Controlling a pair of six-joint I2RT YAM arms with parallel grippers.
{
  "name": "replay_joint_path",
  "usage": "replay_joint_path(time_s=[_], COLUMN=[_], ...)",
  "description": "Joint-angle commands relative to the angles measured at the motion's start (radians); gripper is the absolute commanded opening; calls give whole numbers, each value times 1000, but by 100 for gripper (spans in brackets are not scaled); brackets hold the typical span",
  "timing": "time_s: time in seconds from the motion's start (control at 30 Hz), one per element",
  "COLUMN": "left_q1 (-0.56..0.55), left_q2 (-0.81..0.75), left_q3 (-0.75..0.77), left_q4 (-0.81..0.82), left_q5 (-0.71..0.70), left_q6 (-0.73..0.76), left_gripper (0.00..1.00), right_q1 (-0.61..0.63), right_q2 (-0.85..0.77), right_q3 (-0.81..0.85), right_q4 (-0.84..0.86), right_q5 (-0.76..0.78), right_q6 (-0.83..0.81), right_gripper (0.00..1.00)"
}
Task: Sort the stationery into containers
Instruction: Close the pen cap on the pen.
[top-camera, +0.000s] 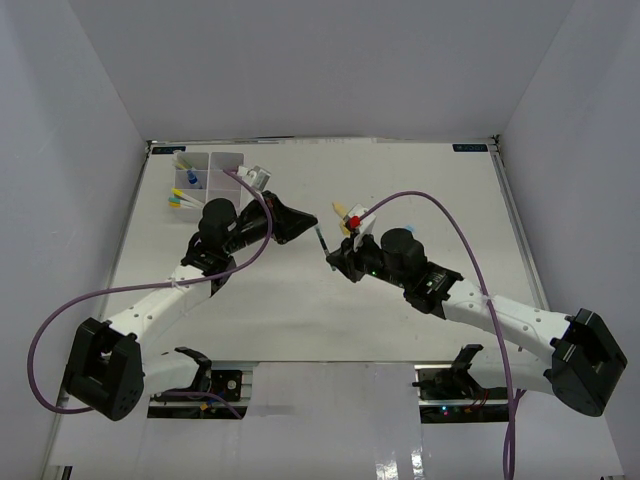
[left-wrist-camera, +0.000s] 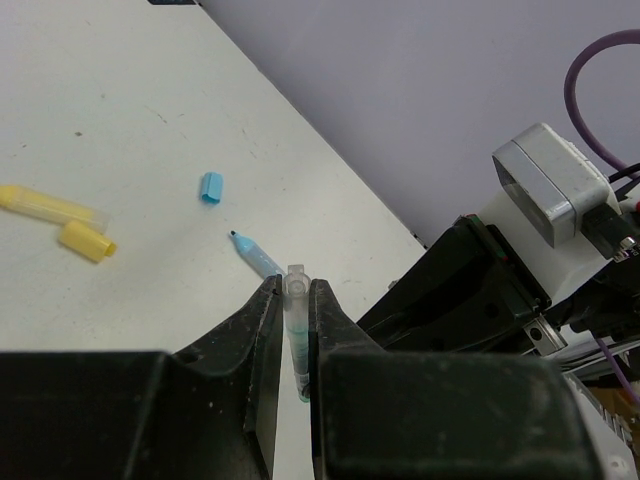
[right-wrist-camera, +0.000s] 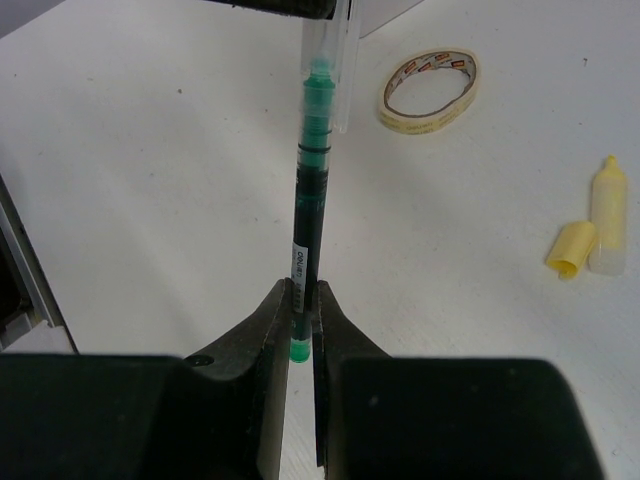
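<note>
A dark pen with green ends (right-wrist-camera: 312, 200) stretches between both grippers, above the table. My right gripper (right-wrist-camera: 301, 292) is shut on its rear end. My left gripper (left-wrist-camera: 293, 287) is shut on the pen's clear cap (left-wrist-camera: 294, 300), which sits over the green tip (right-wrist-camera: 320, 75). From above, the pen (top-camera: 322, 243) spans the gap between the left gripper (top-camera: 308, 226) and the right gripper (top-camera: 335, 258) at mid table. The white container tray (top-camera: 243, 157) stands at the far left with several yellow and blue items in it.
On the table lie a tan tape ring (right-wrist-camera: 430, 88), a yellow marker (right-wrist-camera: 607, 215) beside its loose cap (right-wrist-camera: 570, 250), a light blue pen (left-wrist-camera: 255, 255) and a small blue piece (left-wrist-camera: 210, 187). The left wrist view also shows the yellow marker (left-wrist-camera: 40, 205).
</note>
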Motion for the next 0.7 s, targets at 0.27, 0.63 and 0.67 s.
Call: replay_joint_path(time_s=[0.27, 0.63, 0.67], left_q1=[-90, -100, -102], left_q2=[31, 37, 37], left_q3=[-80, -103, -109], left_q4=[-211, -214, -216], left_q5=[83, 100, 99], left_q6=[4, 4, 2], left_gripper=[0, 0, 0], right_q1=[-7, -22, -24], right_q2=[-30, -16, -16], right_q3=[160, 205, 206], right_q4=[348, 347, 347], right_q5=[28, 42, 39], right_q6=[-31, -69, -74], right_gripper=[8, 8, 8])
